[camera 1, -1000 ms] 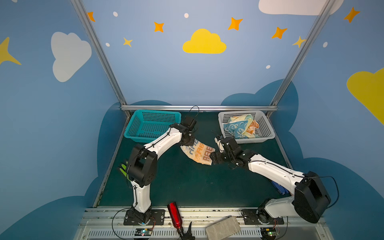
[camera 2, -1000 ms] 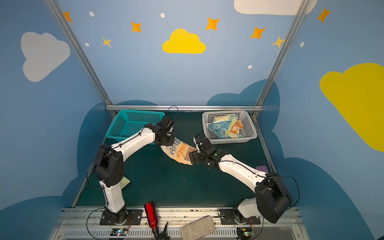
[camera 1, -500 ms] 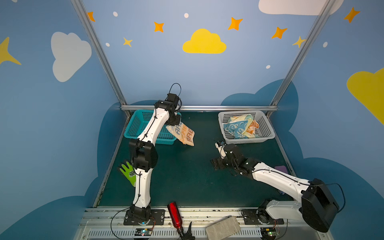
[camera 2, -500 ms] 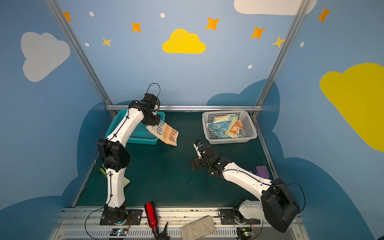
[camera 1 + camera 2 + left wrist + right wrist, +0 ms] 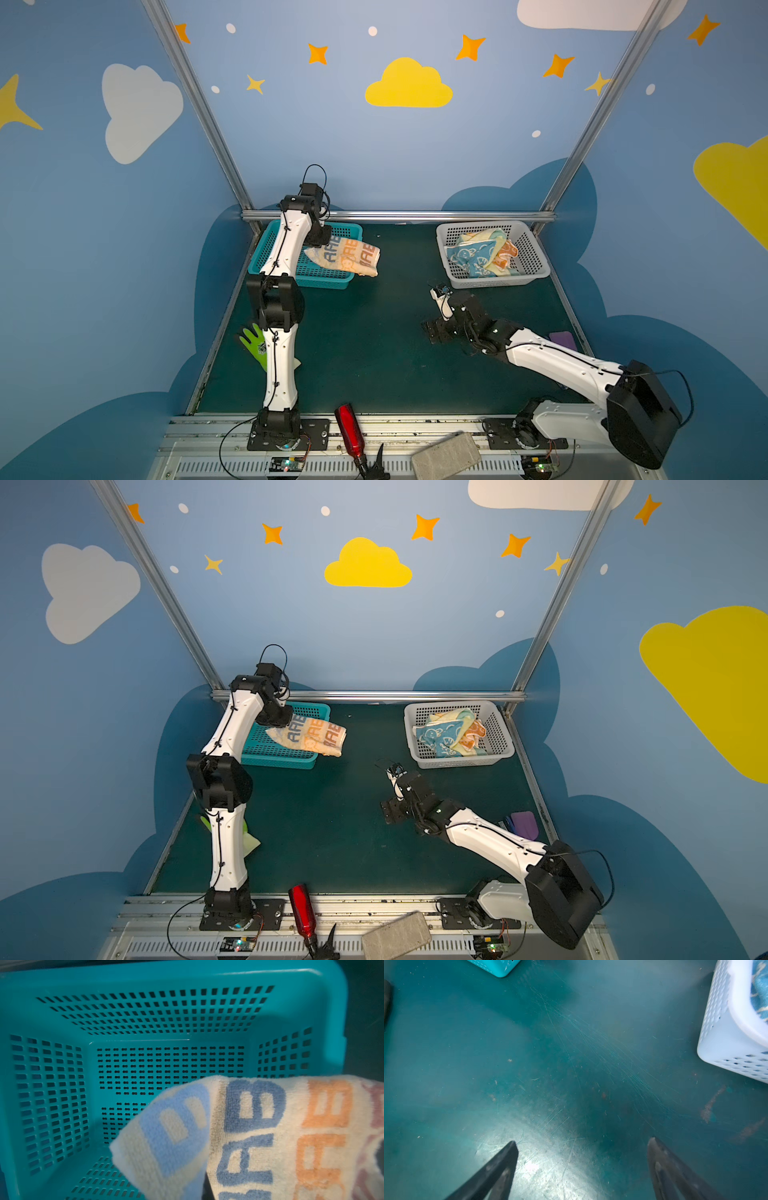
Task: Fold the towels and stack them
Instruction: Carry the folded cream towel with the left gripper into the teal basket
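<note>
A cream towel [image 5: 349, 257] with blue and orange letters hangs from my left gripper [image 5: 322, 241], which is shut on it. It hangs over the right side of the teal basket [image 5: 320, 281], and its free end droops past the basket's right rim. In the left wrist view the cream towel [image 5: 249, 1136] hides the fingers, with the teal basket's [image 5: 145, 1022] empty floor behind. Three more towels lie crumpled in the white basket [image 5: 536, 257]: blue [image 5: 469, 257], pale yellow [image 5: 482, 239] and orange [image 5: 505, 255]. My right gripper [image 5: 582, 1140] is open over bare mat, in both top views [image 5: 432, 332] [image 5: 392, 810] just in front of the white basket.
A green glove [image 5: 255, 340] and a pale yellow note [image 5: 251, 841] lie by the left arm. A purple thing [image 5: 561, 338] sits at the right edge. A red bottle [image 5: 351, 428] and a grey block [image 5: 446, 457] lie on the front rail. The white basket's corner [image 5: 726, 1022] shows in the right wrist view.
My left arm has lifted the cream towel from the middle of the mat back and left to over the teal basket. My right gripper, open throughout, has drawn back from the towel toward the front.
</note>
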{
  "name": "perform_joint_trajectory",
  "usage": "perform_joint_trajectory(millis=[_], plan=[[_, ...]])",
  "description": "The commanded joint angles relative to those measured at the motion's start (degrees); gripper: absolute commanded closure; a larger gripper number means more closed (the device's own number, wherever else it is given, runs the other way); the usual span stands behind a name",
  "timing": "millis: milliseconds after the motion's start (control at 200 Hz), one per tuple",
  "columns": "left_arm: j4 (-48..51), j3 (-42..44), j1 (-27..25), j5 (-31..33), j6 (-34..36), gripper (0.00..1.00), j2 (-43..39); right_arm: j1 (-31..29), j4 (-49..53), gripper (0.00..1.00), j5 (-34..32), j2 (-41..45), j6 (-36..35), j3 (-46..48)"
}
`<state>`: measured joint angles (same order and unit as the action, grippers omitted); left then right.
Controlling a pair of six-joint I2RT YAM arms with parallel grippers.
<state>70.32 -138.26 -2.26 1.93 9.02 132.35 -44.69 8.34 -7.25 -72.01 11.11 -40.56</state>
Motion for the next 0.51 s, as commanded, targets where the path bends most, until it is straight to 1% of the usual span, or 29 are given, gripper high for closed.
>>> perform_joint_trajectory(millis=[0,180,305,501], plan=[[-0.80,-1.28,2.18,1.05,2.14,0.96,1.78,-0.59,-0.27,0.08,-1.33,0.89,-0.34,0.39],[-4.44,-1.09,3.93,2.02,4.14,0.96,4.40,-1.50,0.00,0.08,-2.36,1.42,0.00,0.21],[-6.73,-1.97,4.07,5.25,5.89,0.96,7.17,-1.88,0.85,0.08,-2.82,1.37,0.36,-0.29],[-7.41,-5.90,4.88,10.95,5.79,0.96,11.98,-2.57,1.56,0.07,-4.35,0.12,0.89,-1.32]])
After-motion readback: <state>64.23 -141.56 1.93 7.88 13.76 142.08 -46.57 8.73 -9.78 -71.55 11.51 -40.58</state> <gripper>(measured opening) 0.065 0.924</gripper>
